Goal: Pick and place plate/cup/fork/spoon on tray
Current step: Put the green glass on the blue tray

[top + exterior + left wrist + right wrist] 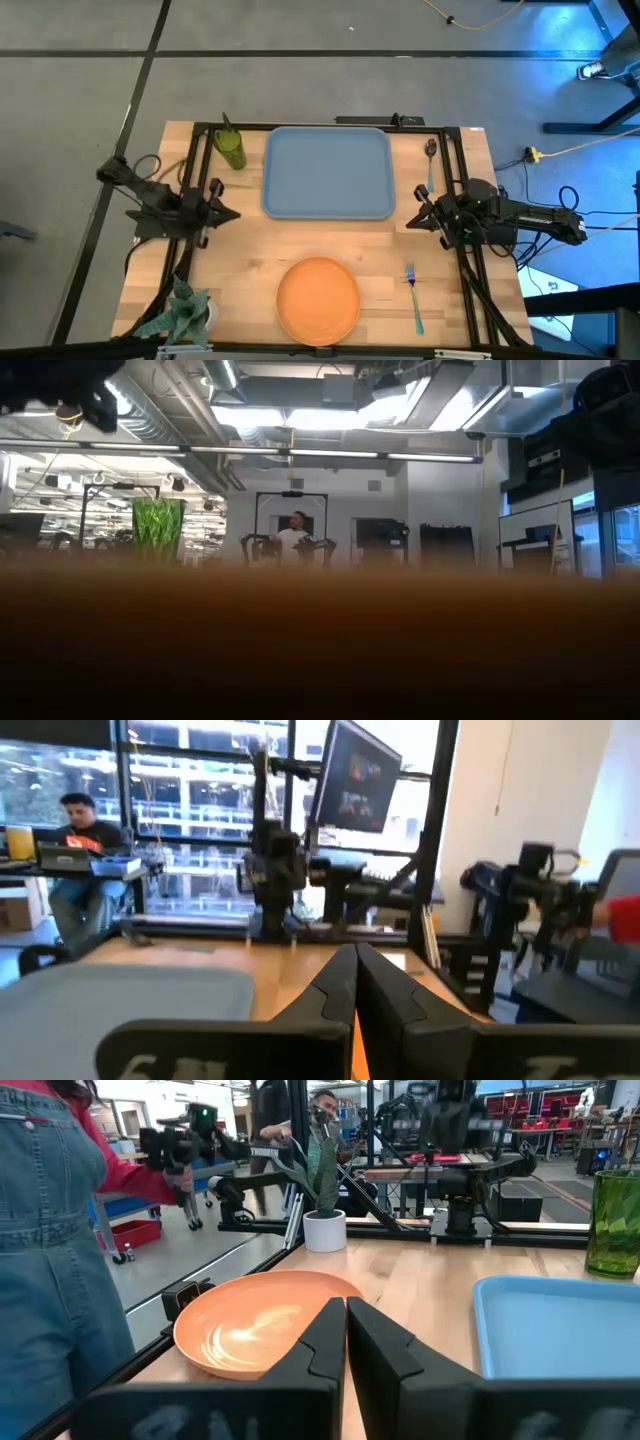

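The light-blue tray (328,172) lies empty at the table's far middle. The orange plate (318,300) lies flat near the front edge, also in the right wrist view (255,1325). The green cup (231,148) stands upright left of the tray. The teal-handled fork (414,298) lies right of the plate. The spoon (430,158) lies right of the tray, bowl toward the far edge. My left gripper (236,213) is shut and empty left of the tray. My right gripper (410,218) is shut and empty right of the tray.
A small potted plant (182,312) in a white pot stands at the near left corner. A black frame (330,127) runs along the table's far and side edges. People stand and sit in the room beyond the table (60,1230).
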Robot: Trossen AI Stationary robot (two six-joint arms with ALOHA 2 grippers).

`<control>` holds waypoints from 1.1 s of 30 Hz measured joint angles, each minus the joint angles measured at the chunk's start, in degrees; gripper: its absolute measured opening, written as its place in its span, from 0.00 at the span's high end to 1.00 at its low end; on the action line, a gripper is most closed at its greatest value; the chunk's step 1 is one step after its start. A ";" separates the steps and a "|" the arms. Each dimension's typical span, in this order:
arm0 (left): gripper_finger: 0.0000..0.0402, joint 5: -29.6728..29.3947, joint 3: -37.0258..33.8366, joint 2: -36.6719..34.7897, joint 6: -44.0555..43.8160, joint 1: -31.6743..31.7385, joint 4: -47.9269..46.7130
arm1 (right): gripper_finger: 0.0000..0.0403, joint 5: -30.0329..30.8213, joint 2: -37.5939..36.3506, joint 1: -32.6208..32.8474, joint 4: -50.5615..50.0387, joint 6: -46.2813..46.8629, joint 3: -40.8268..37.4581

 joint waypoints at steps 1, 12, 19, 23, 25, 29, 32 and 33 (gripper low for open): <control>1.00 -0.72 2.45 0.53 -0.39 0.00 -2.47 | 0.95 -0.01 0.00 -0.01 0.00 0.03 0.00; 1.00 -13.28 30.59 19.96 -21.10 0.00 -34.29 | 0.95 0.61 0.00 -0.02 0.22 -0.02 0.02; 1.00 -13.10 46.02 34.36 -36.95 2.67 -52.59 | 0.95 0.69 0.00 0.00 0.22 -0.09 0.00; 1.00 -11.25 54.61 41.40 -45.05 6.59 -63.30 | 0.95 2.45 0.00 -0.02 1.59 0.76 0.02; 1.00 -10.77 58.06 44.37 -49.26 9.06 -66.87 | 0.95 2.58 0.01 -0.02 0.27 4.14 1.10; 1.00 -7.40 62.36 47.45 -56.23 14.28 -72.42 | 0.95 3.48 0.02 -0.02 -8.23 8.86 6.06; 1.00 -4.29 62.99 47.95 -56.67 17.62 -74.03 | 0.95 4.23 0.40 -0.02 -15.95 8.78 11.71; 1.00 -4.07 62.99 48.00 -56.66 18.47 -73.88 | 0.95 5.09 0.81 -0.02 -18.97 8.82 13.94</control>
